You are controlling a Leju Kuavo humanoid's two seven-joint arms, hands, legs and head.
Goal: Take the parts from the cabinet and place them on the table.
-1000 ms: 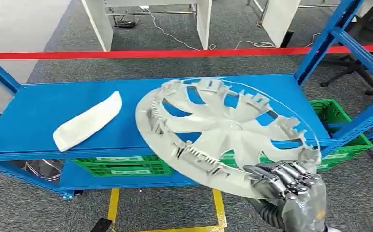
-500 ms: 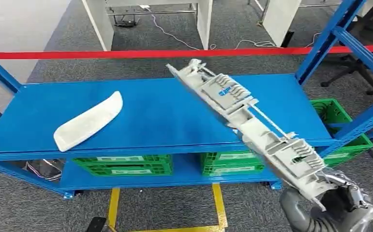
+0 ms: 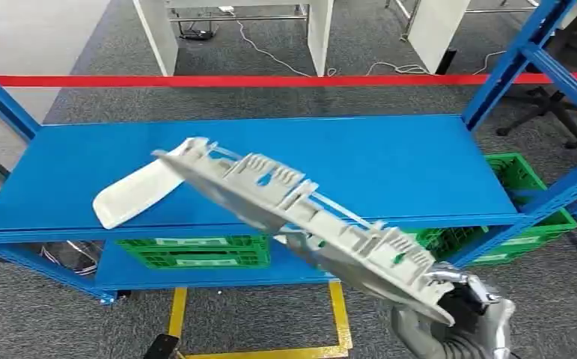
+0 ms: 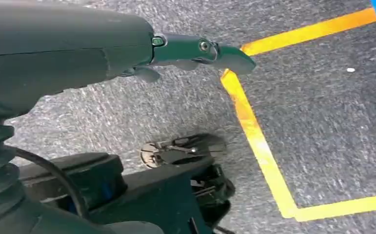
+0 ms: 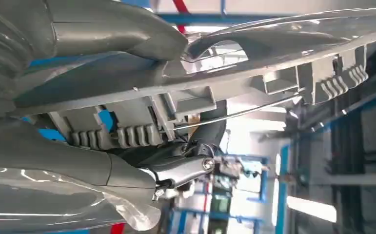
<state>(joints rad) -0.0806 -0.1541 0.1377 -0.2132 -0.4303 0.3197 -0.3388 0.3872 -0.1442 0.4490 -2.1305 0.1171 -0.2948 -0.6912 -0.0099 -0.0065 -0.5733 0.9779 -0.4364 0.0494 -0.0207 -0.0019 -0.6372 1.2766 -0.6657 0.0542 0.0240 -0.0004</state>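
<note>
Grey, fine-napped carpet (image 3: 285,101) lies under a blue steel rack (image 3: 390,168), whose smooth painted shelf is seen from above. Wheel cover (image 3: 300,217): a pale grey moulded-plastic disc, seen almost edge-on and tilted, its high edge over the left part of the shelf and its low edge at the right hand (image 3: 457,318) in front of the rack. Ribbed clips and a thin wire ring line its rim; in the right wrist view the cover (image 5: 254,73) shows the same toothed clips and a glossy curved face. The right hand (image 5: 127,126), grey with darker fingers (image 5: 186,168), grips the cover's rim, thumb on one face and fingers on the other. Trim piece (image 3: 139,191): a white, smooth, elongated part with rounded ends, lying flat near the shelf's left front edge, partly overlapped in view by the cover. Green latticed plastic crates (image 3: 195,250) sit on the lower level. Red tape (image 3: 270,80) runs straight across behind the rack; yellow floor lines (image 3: 174,318) mark the carpet in front. Left hand (image 4: 195,51): hanging over the carpet beside a yellow line (image 4: 259,146), dark fingers extended, holding nothing.
</note>
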